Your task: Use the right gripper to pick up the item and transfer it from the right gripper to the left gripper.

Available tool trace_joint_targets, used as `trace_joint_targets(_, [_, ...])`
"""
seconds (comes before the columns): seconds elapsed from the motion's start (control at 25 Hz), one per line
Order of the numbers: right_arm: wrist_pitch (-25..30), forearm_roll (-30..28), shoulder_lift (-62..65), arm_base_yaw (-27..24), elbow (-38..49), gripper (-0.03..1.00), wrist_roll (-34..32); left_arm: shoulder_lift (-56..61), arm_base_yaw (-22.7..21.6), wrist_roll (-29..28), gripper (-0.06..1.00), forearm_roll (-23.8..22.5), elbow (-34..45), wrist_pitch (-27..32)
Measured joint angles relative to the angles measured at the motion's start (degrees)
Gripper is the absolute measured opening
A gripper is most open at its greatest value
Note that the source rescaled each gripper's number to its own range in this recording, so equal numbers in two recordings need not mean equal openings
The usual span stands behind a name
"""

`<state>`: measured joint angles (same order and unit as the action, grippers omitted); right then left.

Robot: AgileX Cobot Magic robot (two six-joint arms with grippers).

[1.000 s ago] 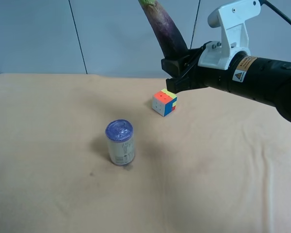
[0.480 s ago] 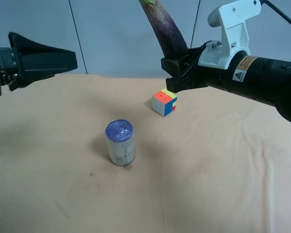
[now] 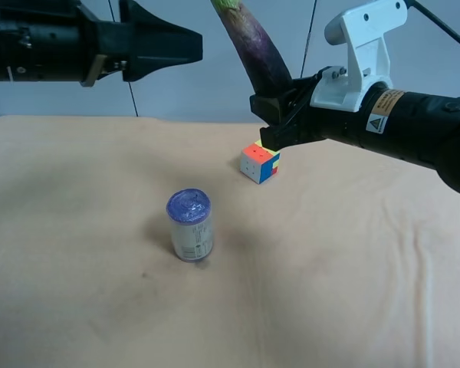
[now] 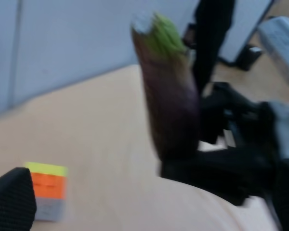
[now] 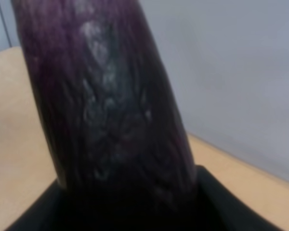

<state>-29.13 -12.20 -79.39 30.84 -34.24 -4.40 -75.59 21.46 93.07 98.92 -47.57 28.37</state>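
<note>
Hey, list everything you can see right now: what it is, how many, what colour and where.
eggplant: one, dark purple with a green tip, tilted in the air above the table.
can: one, purple lid and pale label, standing near the table's middle.
cube: one, multicoloured, on the table beyond the can.
table: one, beige cover, under everything.
wall: grey-blue panels, behind the table.
right gripper: one, black with white housing, shut on the eggplant's lower end.
left gripper: one, all black, in the air, pointing at the eggplant but apart from it; wide open.
</note>
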Motion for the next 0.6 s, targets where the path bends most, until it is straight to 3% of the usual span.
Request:
trace_joint_targets(0.12, [0.0,-0.57,0.0,0.0,0.0,0.0,-1.57,-2.54,5.06,3.62,0.99,0.05,-3.02,-9.66])
trace_joint_targets(0.24, [0.07,-1.01,0.0,0.0,0.0,0.0,-4.02,-5.03,9.16,5.31,0.99,0.05,-5.71,-15.34])
trace_joint_targets(0.6, [2.19,-3.59,-0.11,0.0,0.0,0.0,-10.69,-12.29,11.53,5.39,0.99,0.11,-10.08,-16.91])
